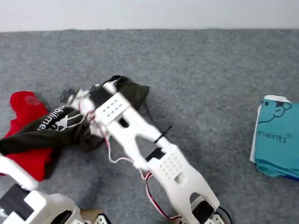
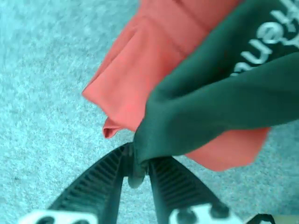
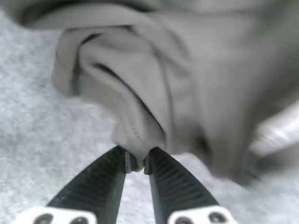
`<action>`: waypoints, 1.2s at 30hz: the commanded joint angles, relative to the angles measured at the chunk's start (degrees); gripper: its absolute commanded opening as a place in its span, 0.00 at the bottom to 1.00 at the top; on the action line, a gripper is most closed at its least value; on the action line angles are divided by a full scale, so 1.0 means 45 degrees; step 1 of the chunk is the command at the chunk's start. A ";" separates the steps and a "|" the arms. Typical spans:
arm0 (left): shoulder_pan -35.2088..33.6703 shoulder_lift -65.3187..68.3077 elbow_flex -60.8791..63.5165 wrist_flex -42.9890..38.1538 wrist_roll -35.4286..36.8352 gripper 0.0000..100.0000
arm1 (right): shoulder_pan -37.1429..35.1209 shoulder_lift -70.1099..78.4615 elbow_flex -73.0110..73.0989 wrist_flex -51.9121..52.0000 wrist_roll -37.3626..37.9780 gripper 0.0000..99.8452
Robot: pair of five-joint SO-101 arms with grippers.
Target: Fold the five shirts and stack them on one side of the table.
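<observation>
— Left gripper?
— Clamped on a corner of the dark shirt, which lies across the red shirt.
— Right gripper?
— Pinching a fold of that dark shirt, farther out.
— Beyond?
— A teal shirt, folded, well apart on the worktop.

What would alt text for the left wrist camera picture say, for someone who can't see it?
The black, ribbed left gripper is shut on a bunched edge of a dark green cloth shirt with white lettering. That shirt lies across a crumpled red cloth shirt on the grey felt-like tabletop.
</observation>
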 commanded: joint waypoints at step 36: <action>1.0589 -0.5392 -0.7980 -0.4005 0.4435 0.01 | 0.9035 -1.5287 -0.0762 -0.2393 0.1954 0.01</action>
